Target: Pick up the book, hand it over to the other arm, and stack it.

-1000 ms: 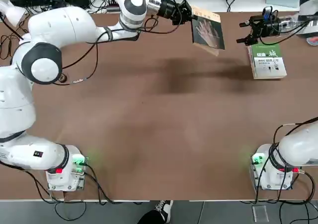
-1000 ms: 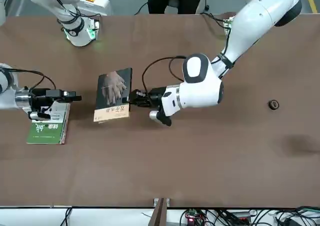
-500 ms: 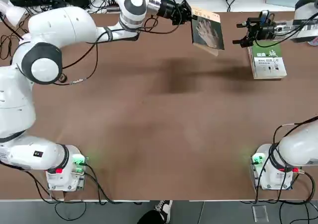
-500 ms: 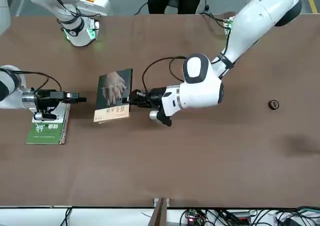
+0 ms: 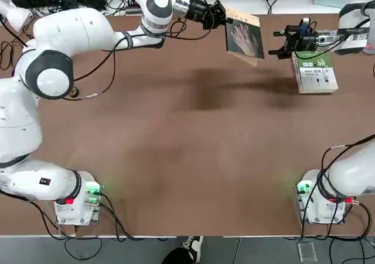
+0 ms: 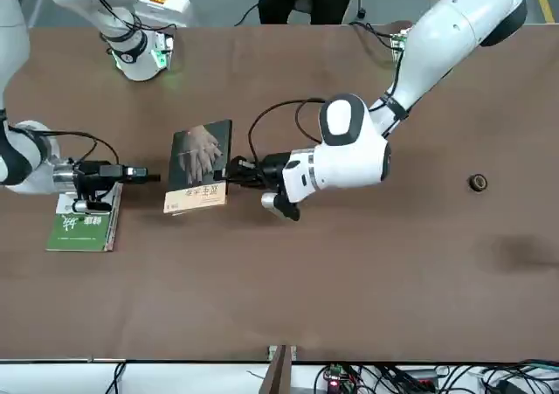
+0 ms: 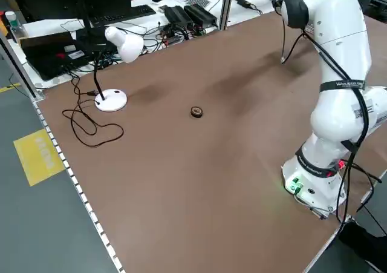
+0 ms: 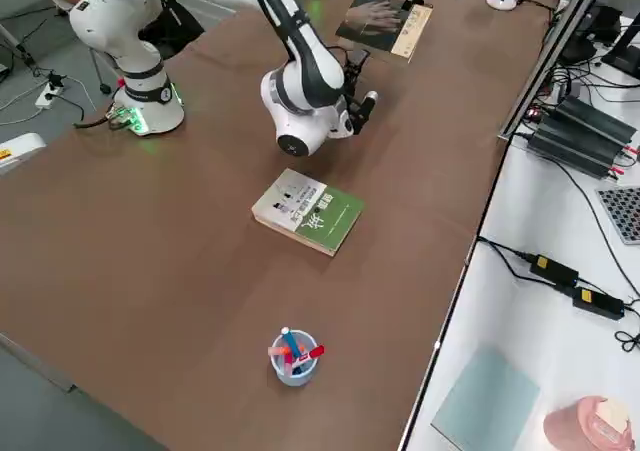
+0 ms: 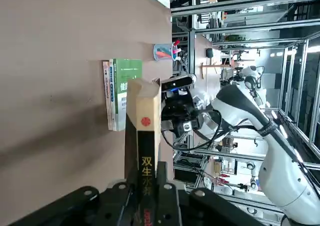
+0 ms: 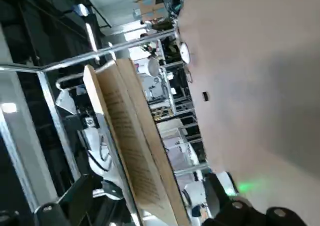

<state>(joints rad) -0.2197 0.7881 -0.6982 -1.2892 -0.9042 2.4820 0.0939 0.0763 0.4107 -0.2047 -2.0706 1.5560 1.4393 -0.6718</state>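
The book [image 5: 245, 37], thin and dark grey with a pale hand on its cover, hangs tilted above the far side of the table. My left gripper [image 5: 225, 19] is shut on its spine edge, and the left wrist view shows the spine [image 9: 147, 136] rising from between the fingers. My right gripper [image 5: 273, 44] is open and points at the book's free edge from a short gap away, touching nothing. In the front view the book [image 6: 199, 167] sits between the left gripper [image 6: 229, 171] and the right gripper [image 6: 150, 177]. The right wrist view looks onto the book's page edge [image 10: 130, 146].
A thicker green-and-white book [image 5: 315, 71] lies flat on the table under the right wrist. A cup of pens [image 8: 292, 356] stands near the table's right edge. A desk lamp [image 7: 121, 43] and a small round object [image 7: 196, 111] sit on the left half.
My right gripper has moved from above the green book towards the held book, staying open. The left arm and the book have held still.
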